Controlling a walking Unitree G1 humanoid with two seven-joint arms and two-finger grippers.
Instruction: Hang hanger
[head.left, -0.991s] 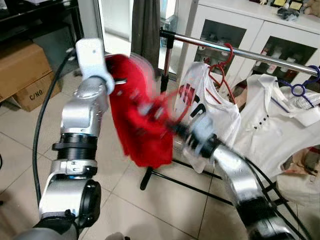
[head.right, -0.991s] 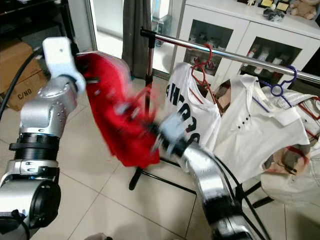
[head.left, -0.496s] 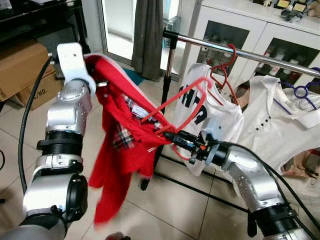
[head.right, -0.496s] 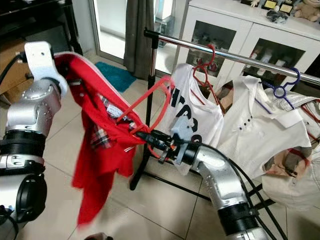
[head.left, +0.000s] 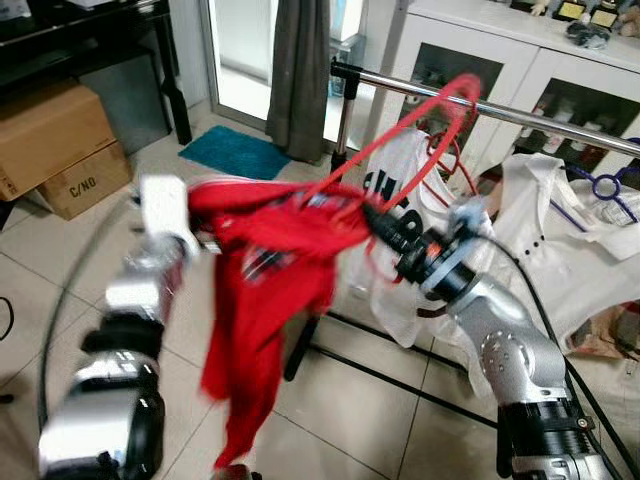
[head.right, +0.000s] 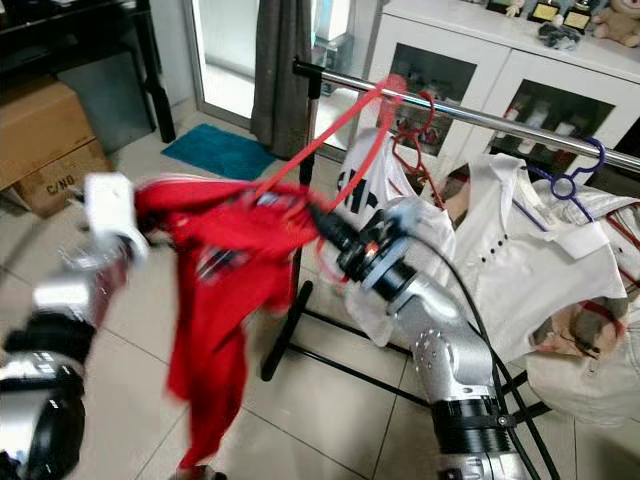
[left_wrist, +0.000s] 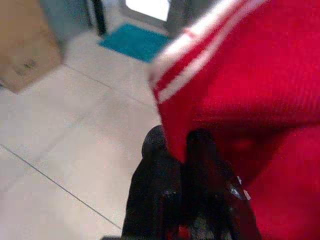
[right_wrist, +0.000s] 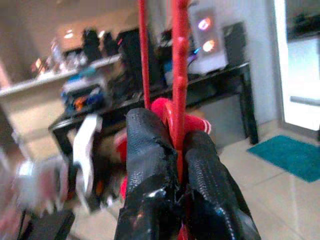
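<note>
A chrome clothes rail (head.left: 520, 113) crosses the upper right of the scene, its free end (head.left: 340, 70) capped in black above a dark upright post, with open tiled floor (head.left: 90, 250) to the robot's left and a teal mat (head.left: 238, 152) by the curtain (head.left: 300, 70). Along the rail hang a white printed T-shirt (head.left: 400, 200) and a white buttoned shirt (head.left: 560, 250), crowding the right stretch; a white cabinet (head.left: 480, 50) stands behind. Cardboard boxes (head.left: 55, 145) sit far left.

The right claw (head.left: 375, 222) is clamped narrow on the red hanger (head.left: 420, 115), gripping its lower part, as its wrist view shows the red wire pinched between the fingers (right_wrist: 145, 165). The hanger slants up from the claw, its top loop near the rail, well to the right of the free end. A red garment (head.left: 265, 290) drapes from the hanger, sagging toward the floor. The left claw (left_wrist: 177, 150) is pinched shut on the garment's striped edge, out to the robot's left, well apart from the rail.
</note>
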